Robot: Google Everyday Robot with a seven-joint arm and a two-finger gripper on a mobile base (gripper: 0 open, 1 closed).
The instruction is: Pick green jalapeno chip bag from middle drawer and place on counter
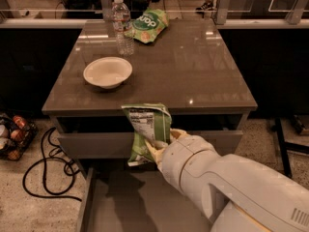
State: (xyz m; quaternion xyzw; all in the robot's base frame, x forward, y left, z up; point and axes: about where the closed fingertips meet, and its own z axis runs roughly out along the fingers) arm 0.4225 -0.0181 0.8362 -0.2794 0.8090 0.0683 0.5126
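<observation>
Pick looks done — the gripper (161, 148) clamps the green jalapeno chip bag (146, 125) at the front edge of the counter (193, 71), out of the middle drawer (130, 207) — 1 step left: placing

**Operator:** Where's the gripper, and how much of it is covered?

**Spotter:** Your gripper (163, 146) is above the near drawer, in front of the counter edge, clamped on the green jalapeno chip bag (144, 123). You only see pale fingertips (153, 152); the rest sits behind the bag and the wrist. The bag's lower right corner is hidden by them.

**Operator:** And the drawer?

**Spotter:** The arm (231, 187) covers the right side of your middle drawer (120, 204), and the bottom edge cuts off both. The bag's panel print is too small to read. At far left, the basket (10, 138) is cropped and its contents are unclear.
</observation>
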